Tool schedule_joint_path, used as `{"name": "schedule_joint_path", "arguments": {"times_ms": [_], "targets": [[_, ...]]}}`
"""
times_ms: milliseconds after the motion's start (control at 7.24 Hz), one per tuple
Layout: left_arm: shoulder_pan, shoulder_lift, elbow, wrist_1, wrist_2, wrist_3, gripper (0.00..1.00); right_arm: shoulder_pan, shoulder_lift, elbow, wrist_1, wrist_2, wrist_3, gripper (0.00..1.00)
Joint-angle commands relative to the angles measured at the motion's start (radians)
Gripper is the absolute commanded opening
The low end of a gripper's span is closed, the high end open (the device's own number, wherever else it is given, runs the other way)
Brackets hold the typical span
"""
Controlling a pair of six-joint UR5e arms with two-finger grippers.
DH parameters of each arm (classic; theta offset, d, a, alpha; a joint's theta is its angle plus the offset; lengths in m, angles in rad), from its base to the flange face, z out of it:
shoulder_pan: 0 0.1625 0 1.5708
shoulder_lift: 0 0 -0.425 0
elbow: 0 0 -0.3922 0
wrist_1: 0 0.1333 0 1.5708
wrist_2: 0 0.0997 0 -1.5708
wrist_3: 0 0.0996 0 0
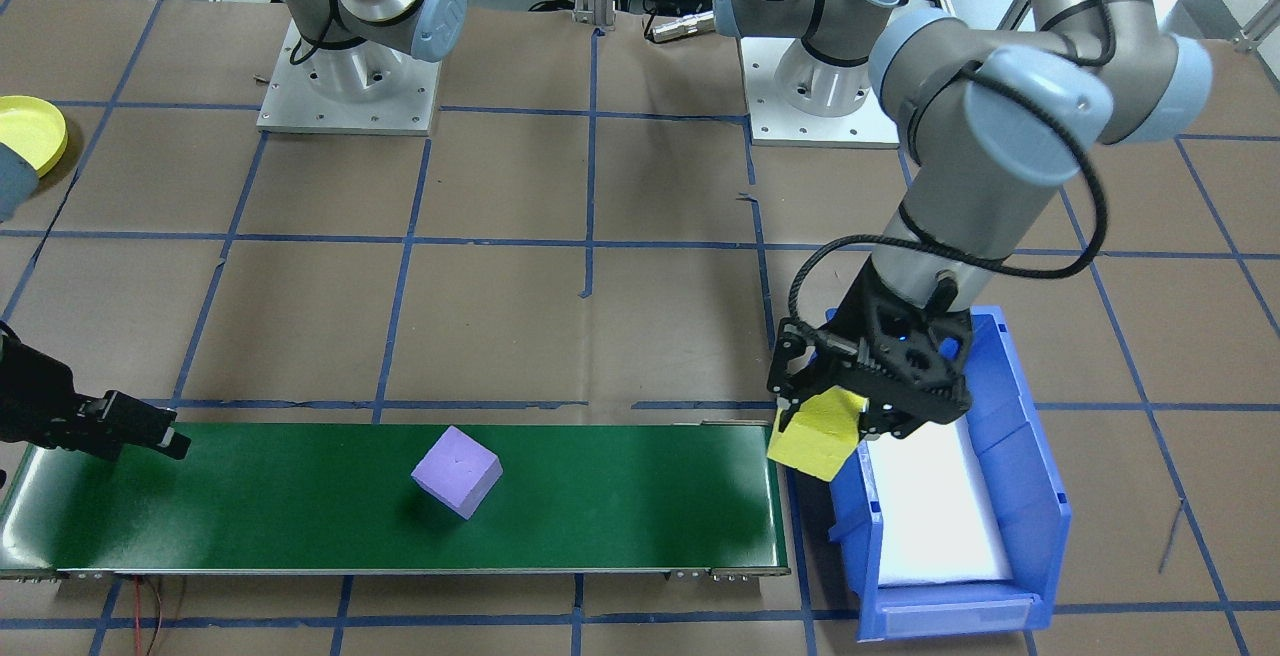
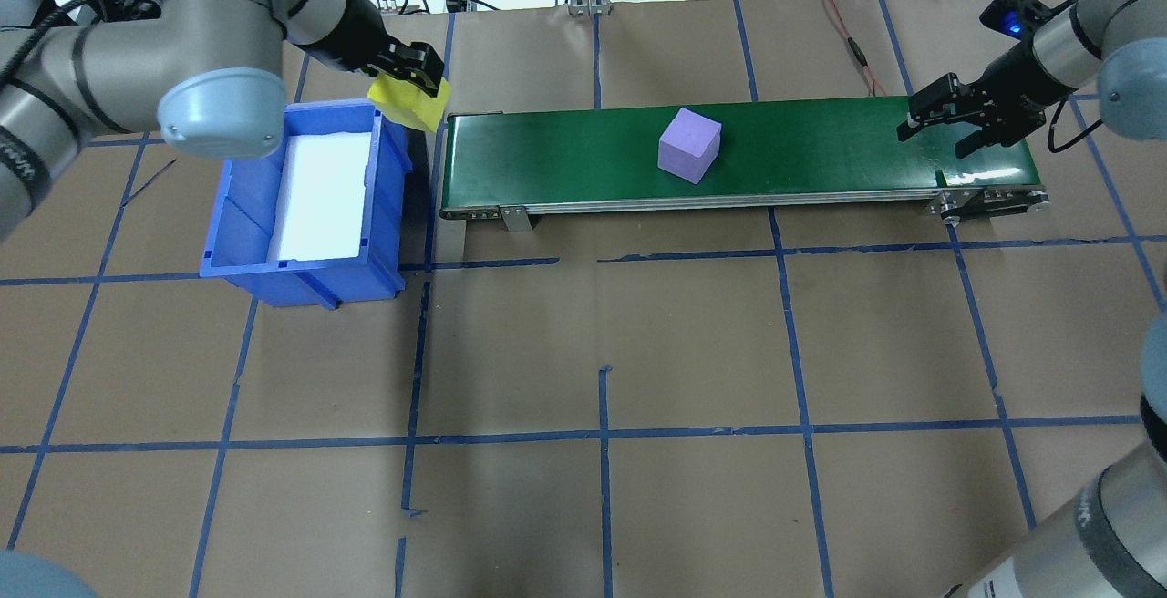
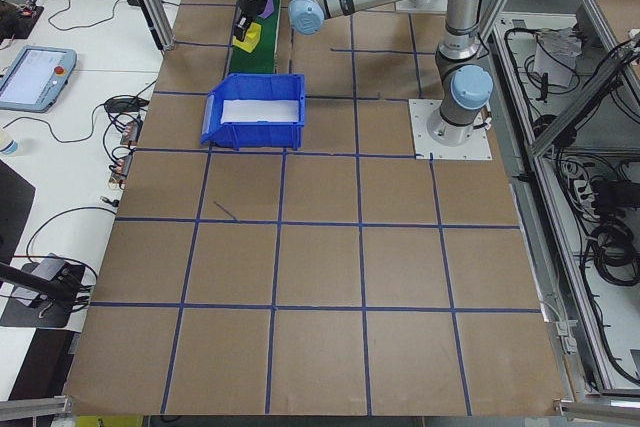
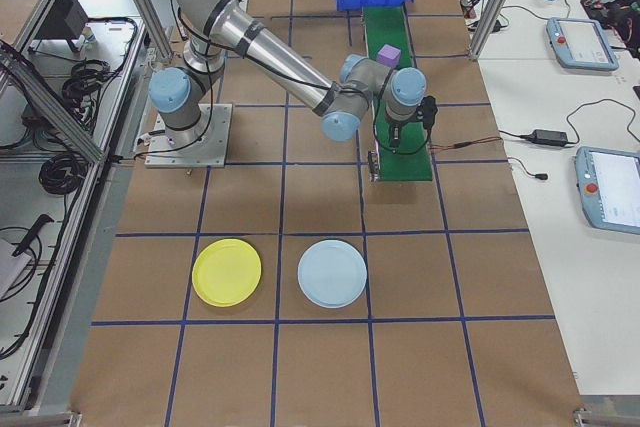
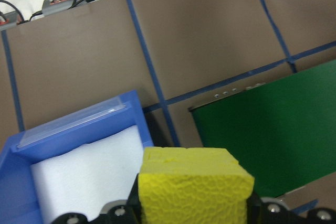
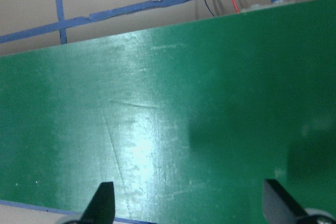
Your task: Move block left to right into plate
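A yellow foam block (image 1: 815,441) (image 2: 407,106) (image 5: 194,190) hangs between the blue bin and the left end of the green conveyor (image 2: 821,147), and my left gripper (image 1: 825,414) (image 2: 412,80) is shut on it. A purple block (image 1: 457,471) (image 2: 690,144) lies tilted mid-belt. Over the belt's right end my right gripper (image 2: 932,138) (image 6: 191,205) is open and holds nothing. The yellow plate (image 4: 227,272) (image 1: 30,131) lies on the table on the robot's right side, far from both blocks.
The blue bin (image 2: 310,274) (image 1: 1030,456), lined with white foam, stands at the conveyor's left end. A light-blue plate (image 4: 332,273) lies beside the yellow one. A red wire (image 2: 852,42) runs behind the belt's right end.
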Motion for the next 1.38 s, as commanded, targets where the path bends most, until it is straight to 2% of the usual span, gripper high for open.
{"name": "schedule_joint_path", "arguments": {"times_ms": [0,138,276,552,690,829,1105,1243], "targets": [[-0.06,-0.129,-0.014,0.099,-0.001,-0.015,0.38,-0.001,-0.031,0.05,-0.001,0.006,0.004,1.0],[-0.065,-0.149,-0.016,0.104,0.001,-0.018,0.8,-0.001,-0.031,0.05,-0.001,0.008,0.006,1.0],[-0.065,-0.131,-0.008,0.104,-0.001,-0.077,1.0,-0.001,-0.031,0.051,-0.001,0.008,0.006,1.0],[-0.065,-0.102,-0.002,0.092,0.011,-0.09,1.0,-0.001,-0.031,0.051,-0.001,0.008,0.006,1.0],[-0.063,-0.068,-0.009,0.055,0.039,-0.09,1.0,-0.001,-0.031,0.051,-0.001,0.009,0.007,1.0],[-0.051,0.01,0.007,-0.092,0.13,-0.087,1.0,-0.001,-0.031,0.051,-0.001,0.009,0.009,1.0],[0.003,0.247,0.007,-0.458,0.145,-0.089,1.0,-0.001,-0.031,0.051,-0.001,0.008,0.01,1.0],[0.026,0.329,0.006,-0.593,0.149,-0.092,1.0,-0.001,-0.031,0.05,-0.001,0.009,0.01,1.0]]}}
